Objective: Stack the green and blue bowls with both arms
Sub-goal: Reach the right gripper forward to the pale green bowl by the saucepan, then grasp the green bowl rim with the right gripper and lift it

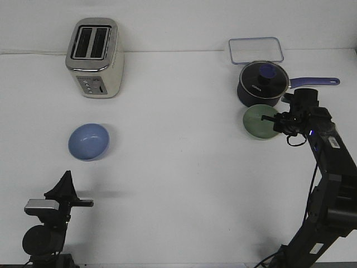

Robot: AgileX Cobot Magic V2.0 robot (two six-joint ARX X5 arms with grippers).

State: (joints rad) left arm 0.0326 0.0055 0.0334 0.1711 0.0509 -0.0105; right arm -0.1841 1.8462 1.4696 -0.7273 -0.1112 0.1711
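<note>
The periwinkle blue bowl point(88, 141) sits upright on the white table at the left, in front of the toaster. The sage green bowl point(258, 121) sits at the right, just in front of the dark saucepan. My right gripper point(278, 122) is at the green bowl's right rim, fingers point(283, 119) against the edge; the jaws are closed on it. My left gripper point(67, 177) is low at the near left, empty, fingers together in a point, well short of the blue bowl.
A cream two-slot toaster point(95, 57) stands at the back left. A dark blue lidded saucepan point(262, 84) with its handle pointing right sits directly behind the green bowl. A clear lidded box point(255, 49) lies at the back right.
</note>
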